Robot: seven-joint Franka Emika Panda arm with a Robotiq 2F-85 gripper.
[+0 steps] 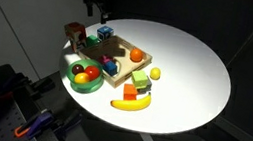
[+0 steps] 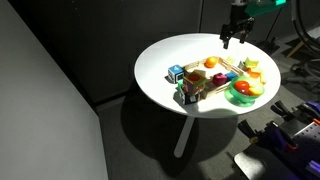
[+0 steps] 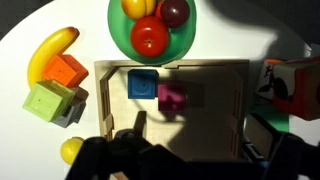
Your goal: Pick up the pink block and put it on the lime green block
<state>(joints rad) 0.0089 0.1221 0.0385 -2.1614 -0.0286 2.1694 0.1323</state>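
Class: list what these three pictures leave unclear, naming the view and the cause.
1. Wrist view: the gripper is a dark, blurred silhouette, so open or shut is unclear; it is too small in both exterior views.
2. Exterior view: the lime green block is too small to show its faces.
3. Wrist view: the reddish-brown object is cut off by the right edge.

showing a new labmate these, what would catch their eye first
The brightly lit round white table stands out against the dark room. On it, the green bowl of fruit sits beside a wooden tray, which holds the pink block and a blue cube close together. A yellow banana lies near the bowl, and the dark claw hangs above.
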